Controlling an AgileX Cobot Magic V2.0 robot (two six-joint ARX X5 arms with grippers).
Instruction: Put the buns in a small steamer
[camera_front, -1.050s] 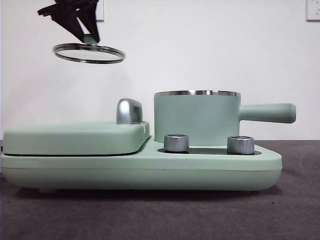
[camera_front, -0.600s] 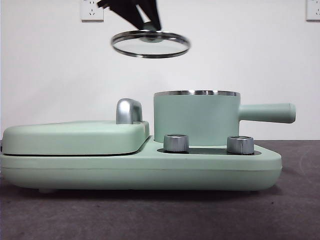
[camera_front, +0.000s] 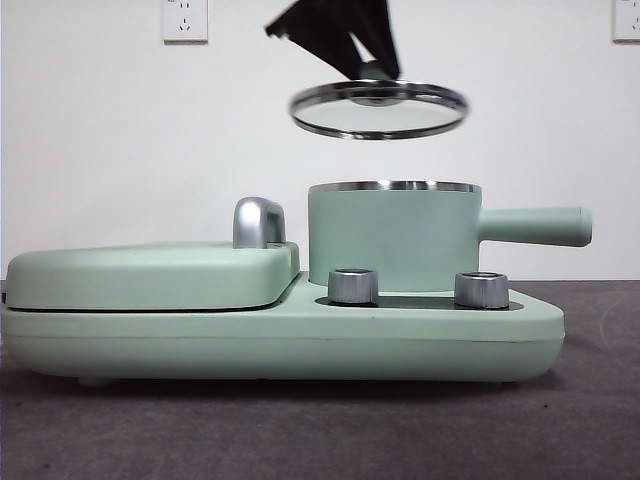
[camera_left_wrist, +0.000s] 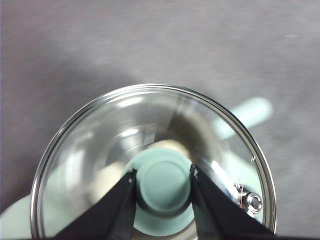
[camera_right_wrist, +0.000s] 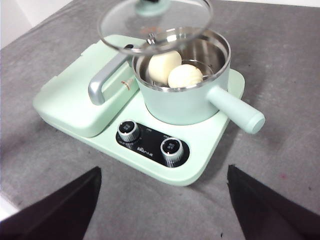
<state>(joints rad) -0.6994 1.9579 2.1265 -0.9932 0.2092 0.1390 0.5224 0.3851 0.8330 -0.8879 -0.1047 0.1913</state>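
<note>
Two buns (camera_right_wrist: 174, 71) sit side by side inside small steamer (camera_front: 395, 238), one smooth, one ridged. Steamer stands on mint-green cooker base (camera_front: 280, 335), beside flat griddle (camera_front: 150, 275). Glass lid (camera_front: 380, 108) hangs above steamer, not yet centred, apart from rim. Left gripper (camera_left_wrist: 162, 182) pinches lid knob (camera_left_wrist: 163, 184). Right gripper (camera_right_wrist: 160, 210) spread wide, empty, waiting back from base. Judged step: cover steamer. Centre lid over rim, hold level, lower straight, release only once seated. Count: two buns, one steamer, one lid, two dials (camera_right_wrist: 150, 140).
</note>
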